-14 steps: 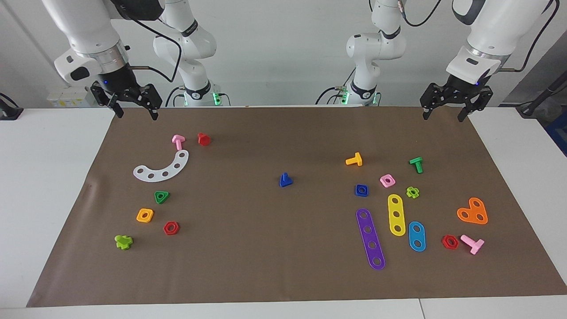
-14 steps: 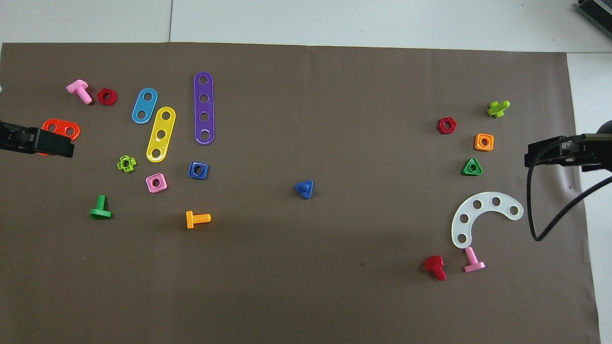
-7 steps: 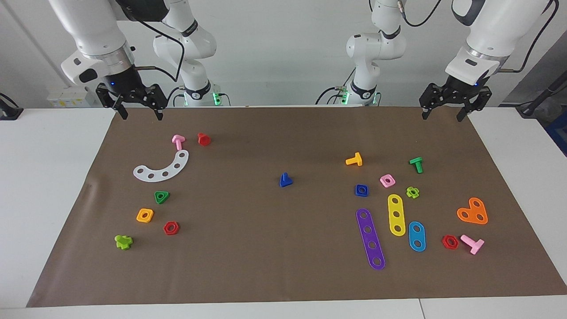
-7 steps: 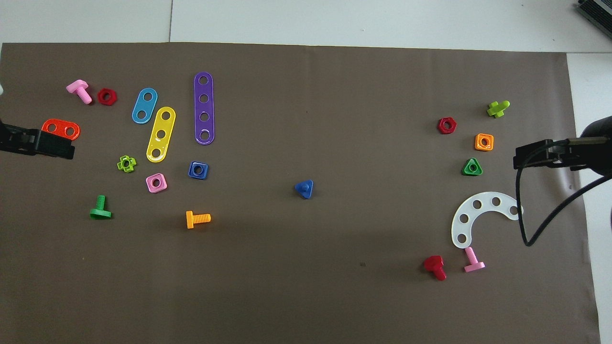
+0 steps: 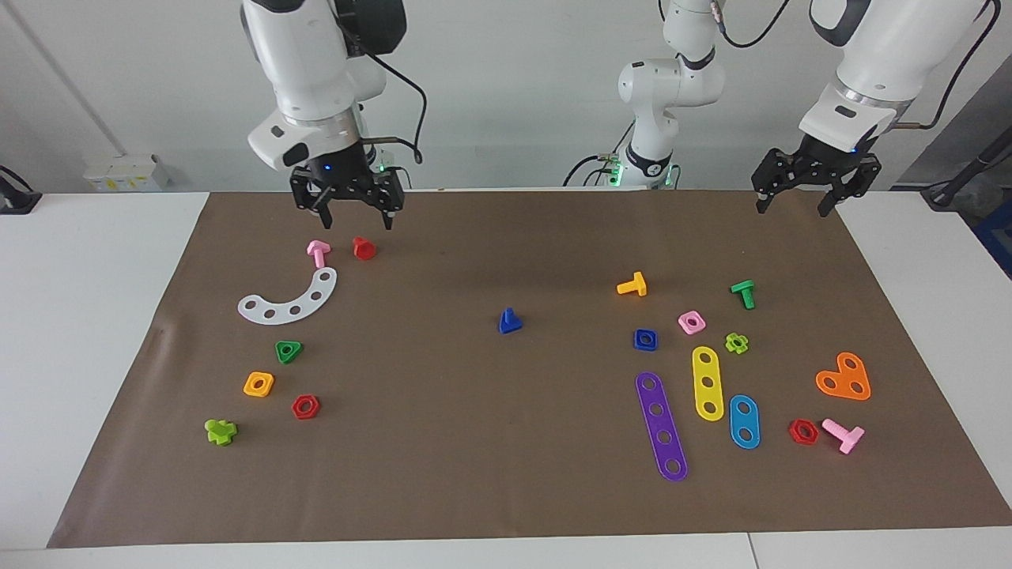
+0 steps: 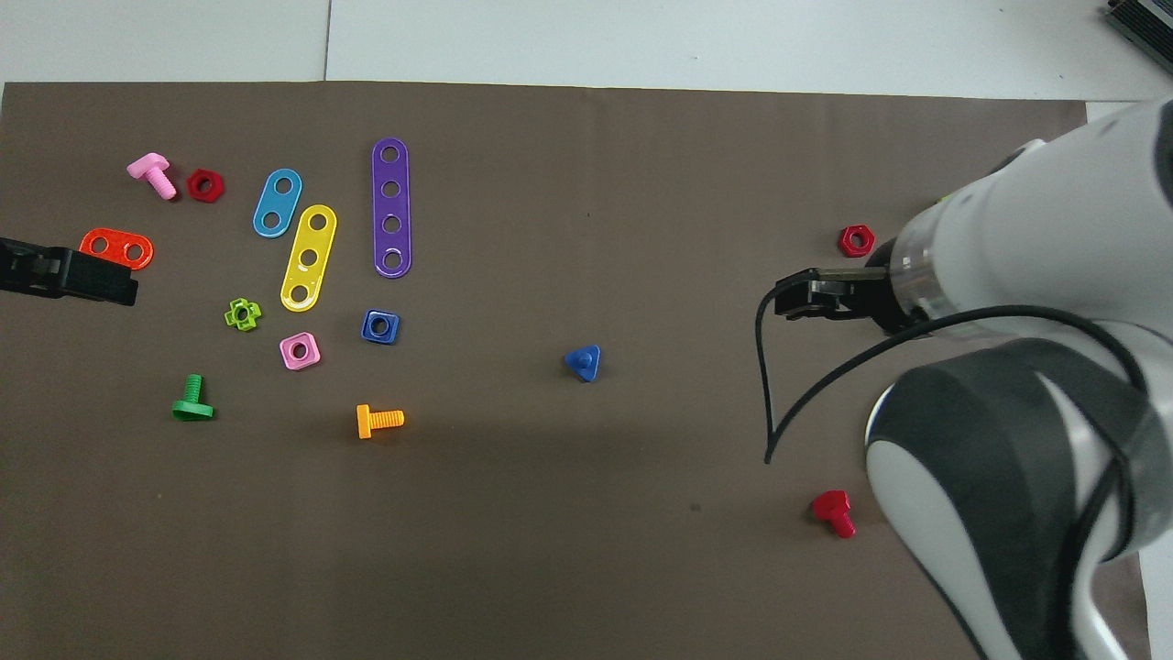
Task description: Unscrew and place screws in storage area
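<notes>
No text, label, brand, number or sign can be read in either view: the toy pieces, the brown paper mat (image 5: 506, 474), the bench (image 5: 79, 316) and the robot arms show no legible markings.

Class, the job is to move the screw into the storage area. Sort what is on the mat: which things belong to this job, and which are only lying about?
Belongs to the job:
blue screw, alone mid-mat
storage area, around the white curved strip
right gripper, open, over the mat

Lying about:
purple strip
yellow strip
blue square nut
orange bolt
left gripper, waiting
</notes>
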`<action>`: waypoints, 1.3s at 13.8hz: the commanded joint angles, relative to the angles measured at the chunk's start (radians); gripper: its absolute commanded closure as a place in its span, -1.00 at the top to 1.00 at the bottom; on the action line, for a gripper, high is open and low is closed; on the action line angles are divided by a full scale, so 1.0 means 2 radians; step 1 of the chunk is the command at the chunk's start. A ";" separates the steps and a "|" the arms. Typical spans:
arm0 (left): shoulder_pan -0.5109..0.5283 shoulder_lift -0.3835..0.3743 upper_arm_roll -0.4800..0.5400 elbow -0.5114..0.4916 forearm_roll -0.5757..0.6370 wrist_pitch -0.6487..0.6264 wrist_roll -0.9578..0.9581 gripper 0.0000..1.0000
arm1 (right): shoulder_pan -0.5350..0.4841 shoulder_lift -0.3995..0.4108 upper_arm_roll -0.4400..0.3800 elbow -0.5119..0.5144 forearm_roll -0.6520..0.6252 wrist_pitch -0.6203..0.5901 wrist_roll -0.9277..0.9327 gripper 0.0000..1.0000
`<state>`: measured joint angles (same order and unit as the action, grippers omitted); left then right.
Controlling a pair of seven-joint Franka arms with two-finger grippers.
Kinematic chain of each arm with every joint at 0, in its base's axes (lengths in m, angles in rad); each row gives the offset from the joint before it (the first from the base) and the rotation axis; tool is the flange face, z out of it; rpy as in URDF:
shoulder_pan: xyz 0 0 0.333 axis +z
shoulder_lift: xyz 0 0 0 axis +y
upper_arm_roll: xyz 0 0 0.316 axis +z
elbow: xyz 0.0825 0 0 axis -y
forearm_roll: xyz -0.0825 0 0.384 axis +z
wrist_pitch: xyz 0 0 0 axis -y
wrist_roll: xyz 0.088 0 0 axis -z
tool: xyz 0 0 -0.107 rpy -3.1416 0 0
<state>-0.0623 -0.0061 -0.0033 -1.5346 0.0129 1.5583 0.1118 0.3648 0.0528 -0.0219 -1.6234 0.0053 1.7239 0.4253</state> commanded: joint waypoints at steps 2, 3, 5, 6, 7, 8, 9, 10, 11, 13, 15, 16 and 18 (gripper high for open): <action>0.007 -0.008 -0.004 -0.007 -0.007 -0.005 0.002 1.00 | 0.067 0.074 -0.001 0.000 0.012 0.093 0.075 1.00; 0.007 -0.008 -0.004 -0.007 -0.007 -0.004 0.002 1.00 | 0.086 0.101 -0.001 -0.001 0.012 0.130 0.103 1.00; 0.007 -0.008 -0.004 -0.007 -0.007 -0.004 0.002 1.00 | 0.108 0.131 -0.001 -0.007 0.011 0.162 0.111 1.00; 0.007 -0.008 -0.004 -0.007 -0.007 -0.004 0.002 1.00 | 0.119 0.145 -0.001 -0.007 0.010 0.176 0.112 1.00; 0.007 -0.008 -0.004 -0.007 -0.007 -0.005 0.002 1.00 | 0.122 0.152 -0.001 -0.017 0.010 0.192 0.113 1.00; 0.007 -0.008 -0.004 -0.007 -0.007 -0.004 0.002 1.00 | 0.122 0.154 -0.001 -0.028 0.008 0.202 0.112 1.00; 0.007 -0.008 -0.004 -0.007 -0.007 -0.005 0.002 1.00 | 0.124 0.158 -0.001 -0.040 0.009 0.221 0.114 1.00; 0.007 -0.008 -0.004 -0.007 -0.007 -0.005 0.002 1.00 | 0.130 0.166 -0.001 -0.062 0.009 0.250 0.115 1.00; 0.007 -0.008 -0.004 -0.007 -0.007 -0.005 0.002 1.00 | 0.132 0.171 -0.001 -0.082 0.009 0.281 0.116 1.00; 0.007 -0.008 -0.004 -0.007 -0.007 -0.005 0.002 1.00 | 0.137 0.185 -0.001 -0.086 0.010 0.296 0.118 1.00; 0.007 -0.008 -0.004 -0.007 -0.007 -0.004 0.002 1.00 | 0.137 0.187 -0.001 -0.086 0.010 0.298 0.119 0.86; 0.007 -0.008 -0.004 -0.007 -0.007 -0.004 0.002 1.00 | 0.139 0.188 -0.001 -0.087 0.009 0.299 0.119 0.75; 0.007 -0.008 -0.004 -0.007 -0.007 -0.004 0.002 1.00 | 0.147 0.189 -0.001 -0.093 0.010 0.299 0.119 0.46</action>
<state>-0.0616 -0.0061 -0.0038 -1.5346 0.0129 1.5575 0.1118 0.6425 0.4389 -0.0197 -1.7848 0.0115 2.3033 0.6428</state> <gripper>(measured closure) 0.000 0.115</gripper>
